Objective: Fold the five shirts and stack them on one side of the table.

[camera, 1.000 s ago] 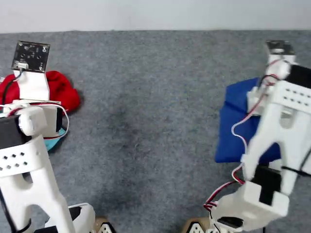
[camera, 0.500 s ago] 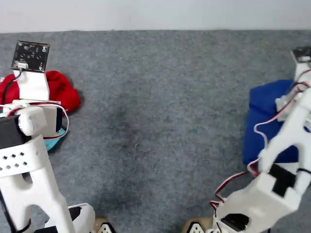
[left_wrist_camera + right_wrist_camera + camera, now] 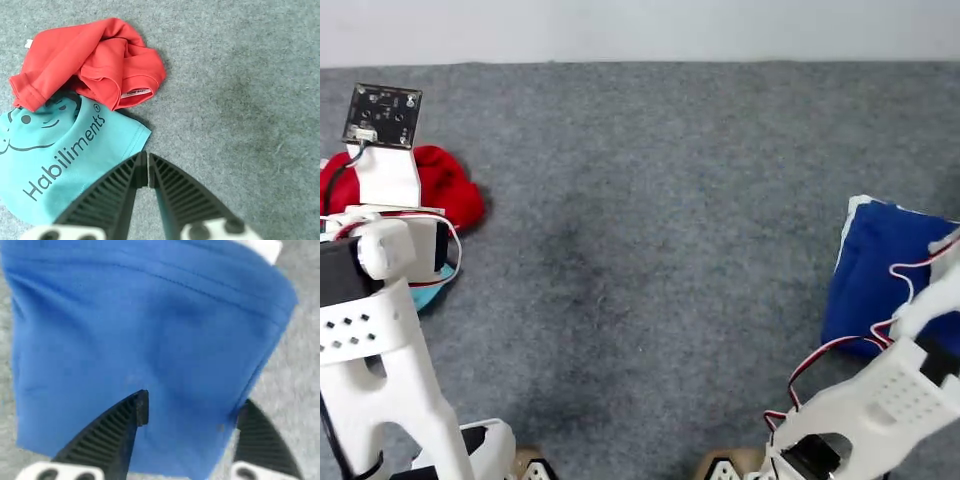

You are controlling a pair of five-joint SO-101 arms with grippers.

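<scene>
High view: a red shirt (image 3: 450, 190) lies bunched at the left edge of the grey surface (image 3: 650, 220). A blue shirt (image 3: 875, 285) sits at the right edge. The left hand (image 3: 148, 172) is clenched on nothing, just beside a teal shirt (image 3: 55, 170). The right hand (image 3: 194, 410) hangs spread wide over the blue shirt.

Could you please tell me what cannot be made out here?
High view: the teal shirt is mostly hidden by the left arm.
High view: the blue shirt is cut off by the edge and the right arm.
Right wrist view: the white piece at its edge is cut off.
</scene>
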